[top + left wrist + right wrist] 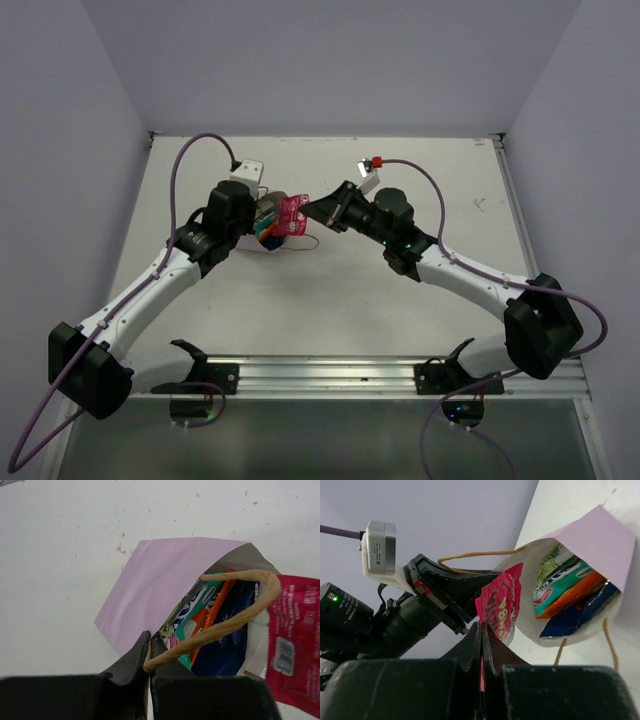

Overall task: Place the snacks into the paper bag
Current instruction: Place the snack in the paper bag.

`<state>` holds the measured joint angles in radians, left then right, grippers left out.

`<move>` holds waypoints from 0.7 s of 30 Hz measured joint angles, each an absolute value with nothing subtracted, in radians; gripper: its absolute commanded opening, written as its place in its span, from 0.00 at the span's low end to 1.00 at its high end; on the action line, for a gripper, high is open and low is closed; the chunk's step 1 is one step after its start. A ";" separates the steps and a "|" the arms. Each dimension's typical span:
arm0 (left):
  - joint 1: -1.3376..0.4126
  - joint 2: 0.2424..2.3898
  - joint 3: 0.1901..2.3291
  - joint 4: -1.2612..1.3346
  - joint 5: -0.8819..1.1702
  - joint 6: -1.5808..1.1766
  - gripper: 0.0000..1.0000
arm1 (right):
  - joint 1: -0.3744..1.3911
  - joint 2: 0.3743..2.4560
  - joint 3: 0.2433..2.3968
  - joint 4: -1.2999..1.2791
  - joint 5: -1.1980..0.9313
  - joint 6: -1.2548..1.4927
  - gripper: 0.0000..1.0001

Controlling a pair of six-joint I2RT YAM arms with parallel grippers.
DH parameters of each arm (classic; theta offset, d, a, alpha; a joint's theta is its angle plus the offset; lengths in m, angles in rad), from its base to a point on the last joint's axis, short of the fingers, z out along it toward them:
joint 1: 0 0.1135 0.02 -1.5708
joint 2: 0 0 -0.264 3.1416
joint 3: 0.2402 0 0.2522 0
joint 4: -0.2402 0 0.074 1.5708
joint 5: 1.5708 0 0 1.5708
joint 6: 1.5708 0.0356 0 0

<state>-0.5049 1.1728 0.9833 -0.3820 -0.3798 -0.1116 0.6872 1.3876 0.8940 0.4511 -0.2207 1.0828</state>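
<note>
Pink-red packet (502,600) pinched in right tool (482,631); left tool (149,641) clamps bag handle (240,620).

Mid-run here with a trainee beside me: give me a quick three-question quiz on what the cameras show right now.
1. True or false: the pink-red packet is already fully inside the paper bag.
2. What is the left end effector shut on? A) the bag's string handle; B) an orange packet; C) nothing.
3. Which end effector holds the pink-red packet?

Key
1. False: it hangs at the bag's open mouth, still gripped.
2. A.
3. The right end effector.
</note>
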 measured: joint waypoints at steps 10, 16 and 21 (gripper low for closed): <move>-0.505 1.172 0.983 -0.382 -0.379 -0.112 0.00 | 0.752 1.592 0.984 0.533 -0.197 1.126 0.00; -0.504 1.172 0.983 -0.382 -0.377 -0.112 0.00 | 0.752 1.625 1.009 0.533 -0.158 1.133 0.00; -0.504 1.171 0.983 -0.382 -0.372 -0.112 0.00 | 0.752 1.639 1.048 0.543 -0.120 1.139 0.00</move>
